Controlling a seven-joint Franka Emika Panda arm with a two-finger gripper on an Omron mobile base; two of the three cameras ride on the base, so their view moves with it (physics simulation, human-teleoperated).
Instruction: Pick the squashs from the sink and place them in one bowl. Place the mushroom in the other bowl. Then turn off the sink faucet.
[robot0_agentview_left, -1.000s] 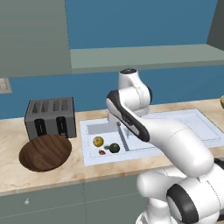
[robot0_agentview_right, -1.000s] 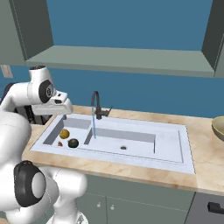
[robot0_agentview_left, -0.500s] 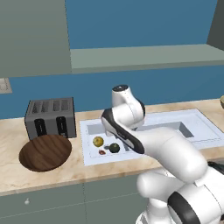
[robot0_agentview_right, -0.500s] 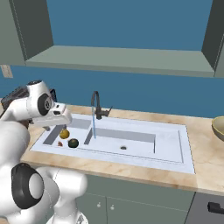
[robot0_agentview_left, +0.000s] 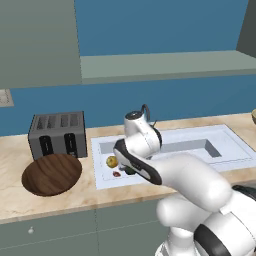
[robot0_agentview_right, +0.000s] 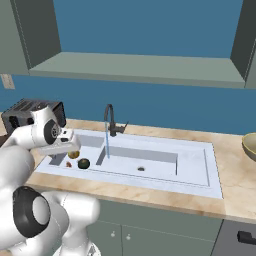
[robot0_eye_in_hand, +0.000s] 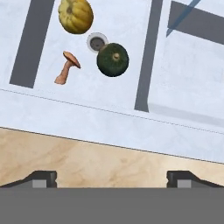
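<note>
Sink (robot0_eye_in_hand: 183, 127) holds both squashes (robot0_eye_in_hand: 112, 59) and mushroom (robot0_eye_in_hand: 67, 68) by drain; gripper (robot0_eye_in_hand: 111, 178) spread empty above, lining up a pick.

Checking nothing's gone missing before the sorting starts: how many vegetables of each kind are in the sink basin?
Yellow squash: 1
Dark green squash: 1
Mushroom: 1
Total: 3

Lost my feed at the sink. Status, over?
Jaws open, empty, above the sink's front rim. Both squashes, yellow and green, and the mushroom lie in the basin. Faucet running. Nothing in the way.
</note>
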